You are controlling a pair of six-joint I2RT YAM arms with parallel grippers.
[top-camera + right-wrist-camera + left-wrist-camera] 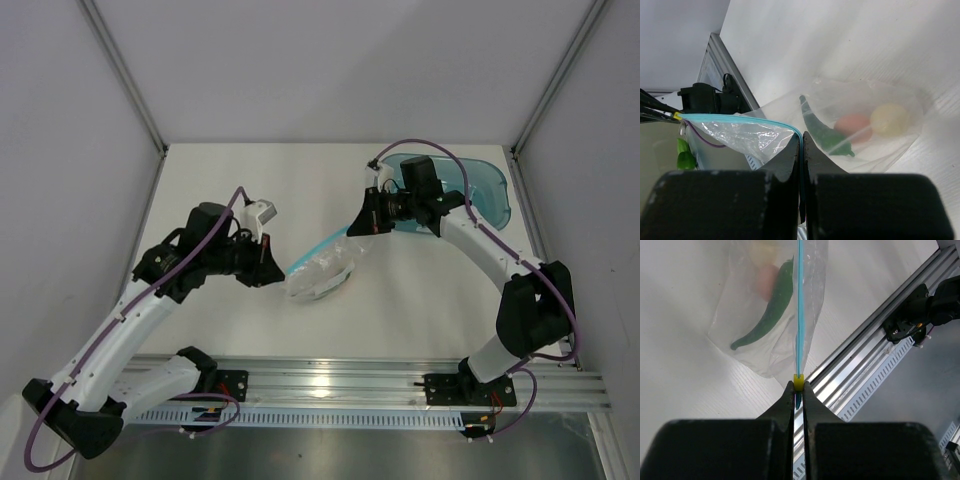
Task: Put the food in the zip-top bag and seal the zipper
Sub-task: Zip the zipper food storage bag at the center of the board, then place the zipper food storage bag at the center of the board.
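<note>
The clear zip-top bag (322, 272) hangs stretched between my two grippers, just above the table. Its light blue zipper (318, 250) runs taut from one to the other. My left gripper (277, 272) is shut on the zipper's end at a small yellow slider (798, 382). My right gripper (357, 228) is shut on the zipper's other end (801, 139). Inside the bag lie the dark green piece (822, 132), the peach-pink piece (854, 125) and the cream piece (890, 119). The left wrist view shows the green piece (767, 315) and the pink one (766, 280) through the plastic.
A translucent teal tub (485, 190) stands at the back right, behind my right arm. A metal rail (380, 380) runs along the table's near edge, close below the bag in the left wrist view (865, 360). White walls close in both sides.
</note>
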